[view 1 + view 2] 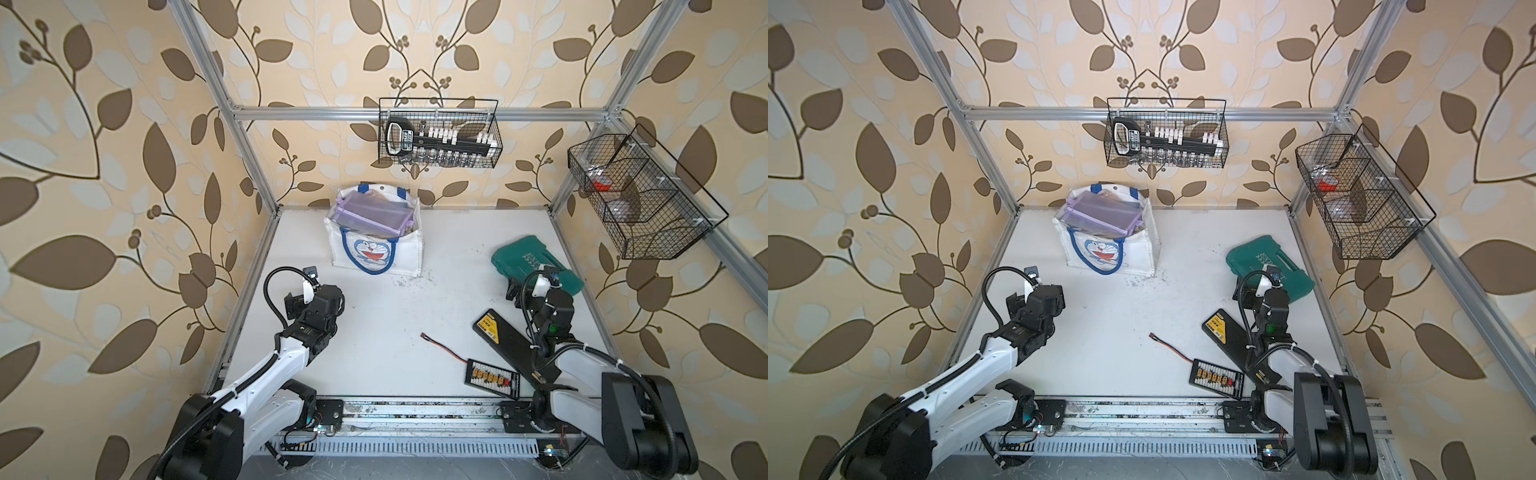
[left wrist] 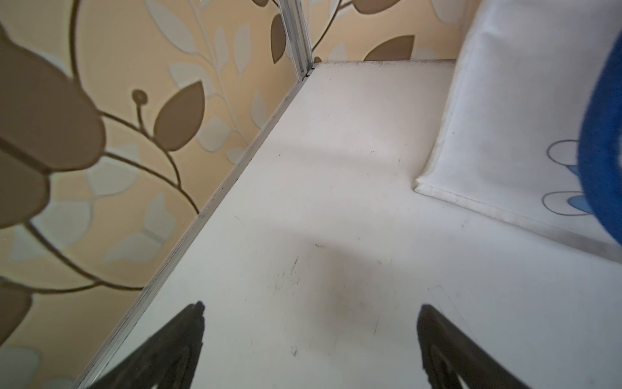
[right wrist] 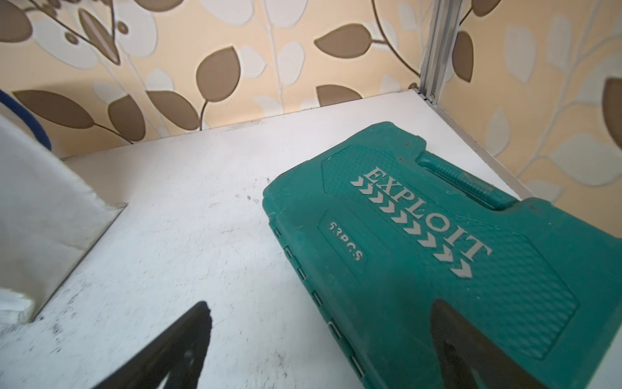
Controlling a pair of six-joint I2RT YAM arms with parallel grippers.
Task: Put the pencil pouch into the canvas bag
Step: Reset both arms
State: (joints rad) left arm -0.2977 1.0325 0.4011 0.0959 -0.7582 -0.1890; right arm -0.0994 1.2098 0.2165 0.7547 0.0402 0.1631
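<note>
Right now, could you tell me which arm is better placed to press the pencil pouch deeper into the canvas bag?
Probably the left: the left gripper, open, is nearer the canvas bag holding the purple pencil pouch; the right gripper, also open, is by the green tool case.

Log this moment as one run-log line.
pencil pouch: lying in open top of canvas bag | left gripper: jaws open, empty, over table | right gripper: jaws open, empty, at green tool case edge
</note>
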